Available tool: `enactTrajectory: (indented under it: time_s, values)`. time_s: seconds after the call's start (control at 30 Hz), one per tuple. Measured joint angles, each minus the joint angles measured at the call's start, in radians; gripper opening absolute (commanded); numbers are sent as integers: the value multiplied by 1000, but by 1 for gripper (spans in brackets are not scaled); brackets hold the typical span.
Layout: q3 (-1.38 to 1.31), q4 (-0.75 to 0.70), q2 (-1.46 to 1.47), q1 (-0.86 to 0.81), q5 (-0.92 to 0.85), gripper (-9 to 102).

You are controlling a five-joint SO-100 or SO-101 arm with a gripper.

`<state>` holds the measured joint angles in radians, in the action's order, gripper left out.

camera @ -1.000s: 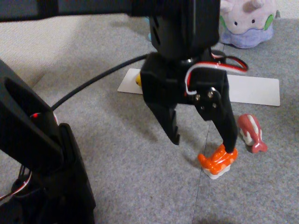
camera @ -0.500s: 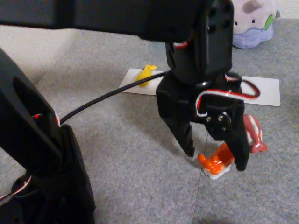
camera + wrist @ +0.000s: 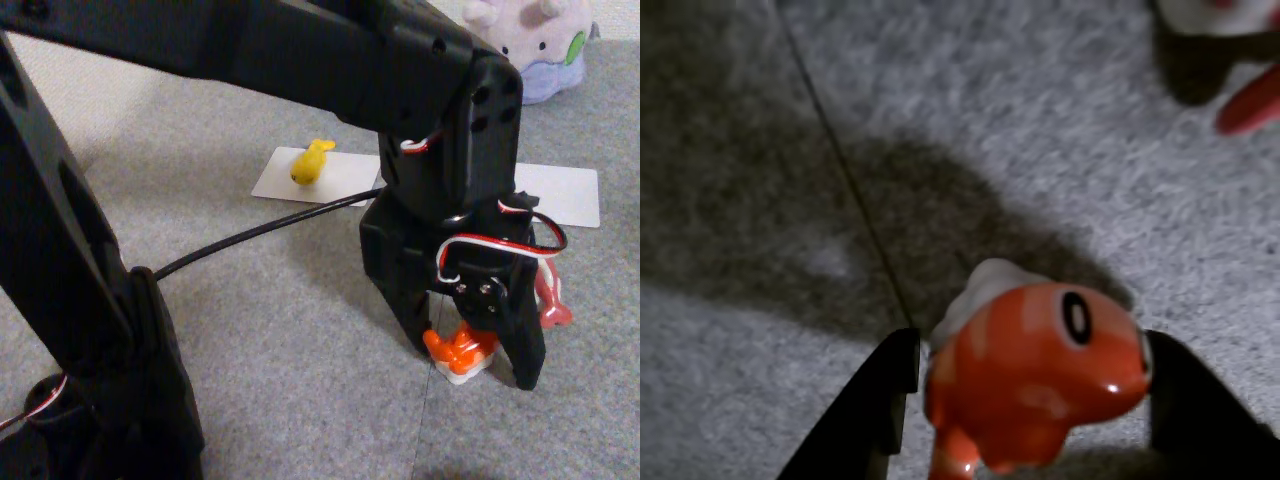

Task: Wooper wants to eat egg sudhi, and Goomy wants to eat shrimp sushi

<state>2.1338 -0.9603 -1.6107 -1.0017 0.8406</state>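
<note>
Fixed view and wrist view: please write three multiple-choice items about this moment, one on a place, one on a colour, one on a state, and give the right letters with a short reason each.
1. Where does the egg sudhi lie?
A. on the white card
B. between the fingers
C. against Goomy

2. What colour is the toy between the fingers?
A. yellow
B. orange
C. green

3. How does the gripper stand?
A. raised high, empty
B. shut flat on the carpet
C. lowered, fingers either side of the toy

Answers:
1 A, it rests on the white card, far from Goomy.
2 B, the shrimp sushi is orange.
3 C, the wrist view shows a finger on each side of it.
</note>
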Motion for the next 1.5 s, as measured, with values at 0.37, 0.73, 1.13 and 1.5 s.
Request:
enactTrajectory:
  time_s: [0.37,0.73,1.13,1.5]
  values:
    - [0,8,3,0,9,6]
    - [0,8,5,0,8,6]
    - [0,8,-287,207,95,6]
    - [-264,2,-284,370,152,7]
